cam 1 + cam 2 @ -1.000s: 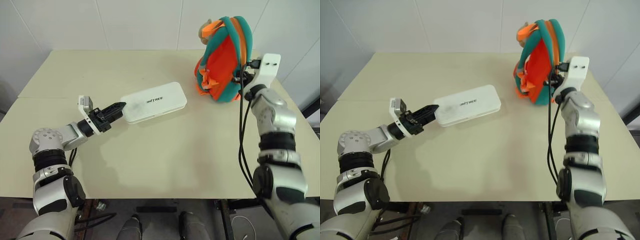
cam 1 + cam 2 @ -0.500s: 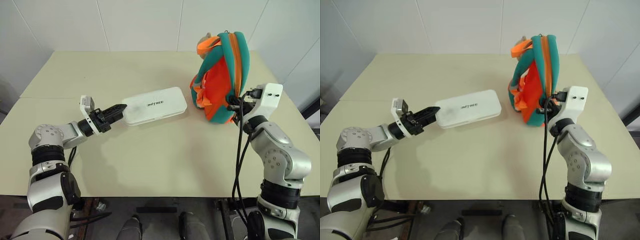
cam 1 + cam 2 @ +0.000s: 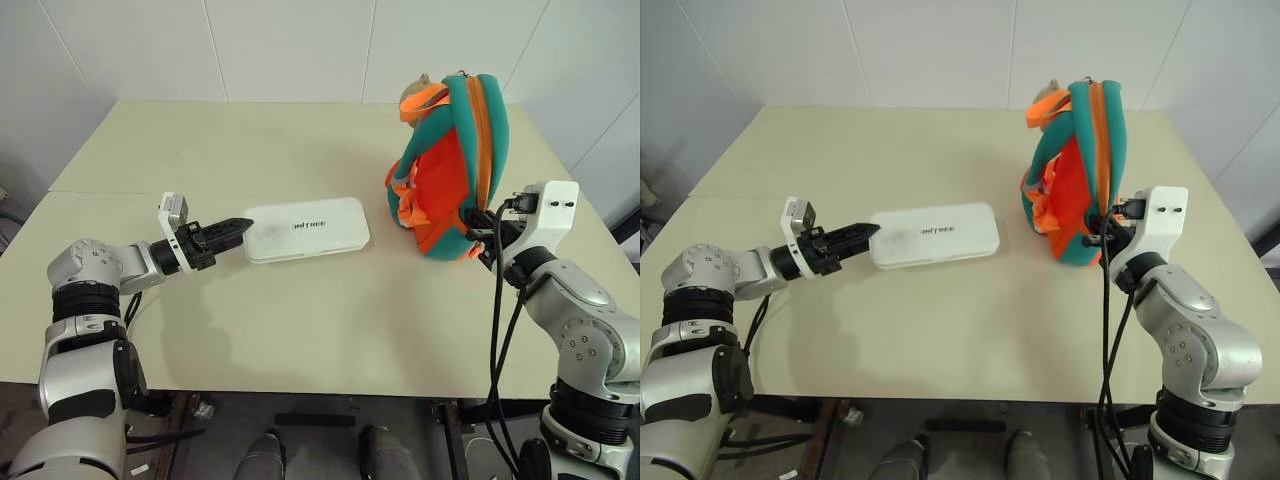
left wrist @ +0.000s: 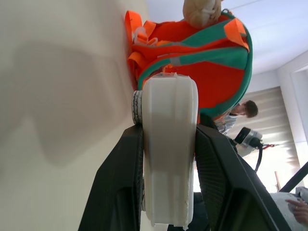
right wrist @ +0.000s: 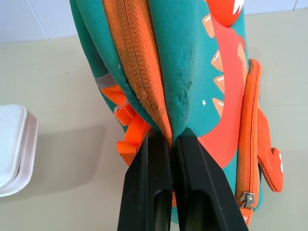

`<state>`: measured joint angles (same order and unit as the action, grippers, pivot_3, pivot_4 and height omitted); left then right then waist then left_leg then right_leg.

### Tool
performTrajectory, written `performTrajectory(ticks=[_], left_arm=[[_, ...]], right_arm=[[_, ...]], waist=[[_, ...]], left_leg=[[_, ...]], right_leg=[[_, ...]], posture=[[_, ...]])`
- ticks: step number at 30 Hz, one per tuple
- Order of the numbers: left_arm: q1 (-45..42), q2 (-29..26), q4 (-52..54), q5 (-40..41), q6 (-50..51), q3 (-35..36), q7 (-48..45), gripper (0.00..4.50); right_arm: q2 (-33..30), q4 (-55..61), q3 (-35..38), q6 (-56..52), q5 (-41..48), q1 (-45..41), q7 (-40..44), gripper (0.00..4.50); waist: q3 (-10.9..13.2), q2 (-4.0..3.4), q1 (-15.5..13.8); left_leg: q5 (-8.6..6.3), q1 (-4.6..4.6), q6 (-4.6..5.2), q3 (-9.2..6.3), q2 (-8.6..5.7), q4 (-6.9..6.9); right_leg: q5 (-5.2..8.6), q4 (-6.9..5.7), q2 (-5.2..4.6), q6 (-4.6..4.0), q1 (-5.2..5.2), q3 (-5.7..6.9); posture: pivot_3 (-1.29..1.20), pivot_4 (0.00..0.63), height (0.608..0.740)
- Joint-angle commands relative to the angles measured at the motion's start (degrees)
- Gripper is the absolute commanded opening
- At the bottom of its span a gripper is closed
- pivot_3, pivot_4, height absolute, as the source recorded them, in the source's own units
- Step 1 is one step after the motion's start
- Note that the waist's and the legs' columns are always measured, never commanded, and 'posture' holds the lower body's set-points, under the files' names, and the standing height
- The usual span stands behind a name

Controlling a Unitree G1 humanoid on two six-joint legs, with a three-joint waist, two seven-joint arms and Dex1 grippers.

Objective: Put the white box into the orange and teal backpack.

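Left hand [image 3: 237, 226] pinches the white box's [image 3: 308, 228] left end above the counter [image 3: 300, 320]. Right hand [image 5: 166, 144], fingers pressed together, nips the upright orange and teal backpack's [image 3: 450, 165] fabric at right.

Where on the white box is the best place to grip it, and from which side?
By its short end, from the robot's left, low and level. The white box is held flat, so its thin edge fits between the fingers. The left gripper already clamps that end this way.

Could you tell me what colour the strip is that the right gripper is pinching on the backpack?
Orange webbing with teal fabric either side; the right wrist view shows it best.
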<state>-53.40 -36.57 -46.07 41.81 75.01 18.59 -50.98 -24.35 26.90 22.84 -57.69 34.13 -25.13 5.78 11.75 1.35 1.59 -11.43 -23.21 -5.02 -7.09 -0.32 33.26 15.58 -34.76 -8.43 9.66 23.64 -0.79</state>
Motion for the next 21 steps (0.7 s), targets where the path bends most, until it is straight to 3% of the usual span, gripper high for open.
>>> performTrajectory(ticks=[1,21], left_arm=[[-2.1,-1.9,0.0,-0.1,0.1,0.1,-3.0,1.23],[-5.0,-0.9,-3.0,-2.7,-1.2,-0.8,-4.7,1.23]], right_arm=[[-2.1,3.4,1.1,-1.0,2.3,1.2,2.0,0.00],[-3.7,14.9,9.0,-7.9,14.6,10.5,0.5,0.00]], waist=[[0.0,0.00,0.0],[0.0,0.01,-0.1]], left_leg=[[0.00,0.00,0.01,0.00,0.00,-0.01],[-0.03,-0.04,0.06,-0.01,0.00,-0.02]], right_leg=[[0.00,0.01,0.00,-0.01,0.00,0.01],[0.01,0.11,0.00,-0.01,-0.01,0.04]], posture=[[0.00,0.150,0.740],[0.00,0.150,0.740]])
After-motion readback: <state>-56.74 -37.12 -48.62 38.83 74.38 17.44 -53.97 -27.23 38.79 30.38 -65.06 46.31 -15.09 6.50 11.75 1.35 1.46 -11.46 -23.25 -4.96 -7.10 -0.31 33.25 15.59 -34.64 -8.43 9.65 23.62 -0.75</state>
